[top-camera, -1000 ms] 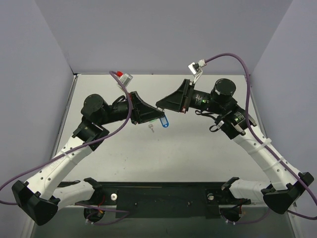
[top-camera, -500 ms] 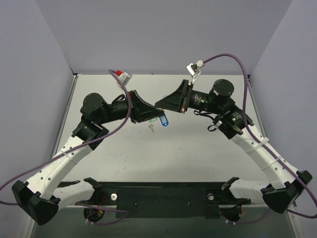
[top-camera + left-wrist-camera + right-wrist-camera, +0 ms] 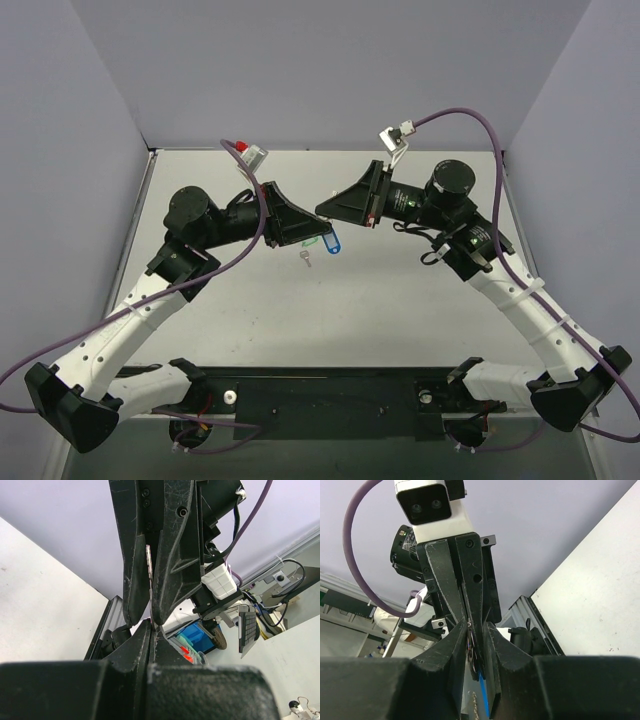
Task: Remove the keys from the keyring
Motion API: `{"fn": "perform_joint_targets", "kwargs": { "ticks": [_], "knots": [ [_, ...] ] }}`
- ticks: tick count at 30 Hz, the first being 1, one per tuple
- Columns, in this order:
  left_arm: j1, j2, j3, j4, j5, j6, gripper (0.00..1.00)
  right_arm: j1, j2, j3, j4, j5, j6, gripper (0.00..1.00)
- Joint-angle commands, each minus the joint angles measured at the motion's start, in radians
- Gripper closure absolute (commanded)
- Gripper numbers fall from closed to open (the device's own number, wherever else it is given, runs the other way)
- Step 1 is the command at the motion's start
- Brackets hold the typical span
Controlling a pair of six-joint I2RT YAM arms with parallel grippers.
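Top view: left gripper [image 3: 312,237] and right gripper [image 3: 322,211] meet above the table [image 3: 400,300]; keyring [image 3: 331,243] at their tips, key [image 3: 307,257] just beside it. Left wrist: left jaws closed on the keyring. Right wrist: right jaws still closing on it
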Motion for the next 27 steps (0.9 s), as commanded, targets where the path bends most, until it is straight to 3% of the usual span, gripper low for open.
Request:
{"fn": "perform_joint_targets", "kwargs": {
  "ticks": [1,8,27],
  "knots": [
    [0.007,-0.003,0.047,0.017,0.004,-0.004,1.0,-0.012,-0.031,0.008,0.059,-0.03,-0.008,0.86],
    [0.008,-0.005,0.046,0.017,0.001,-0.009,1.0,-0.013,-0.038,-0.001,0.063,-0.032,-0.005,1.0],
    [0.01,-0.046,-0.041,0.178,-0.154,-0.248,1.0,-0.001,-0.13,-0.188,0.26,0.154,0.042,1.0]
  ]
}}
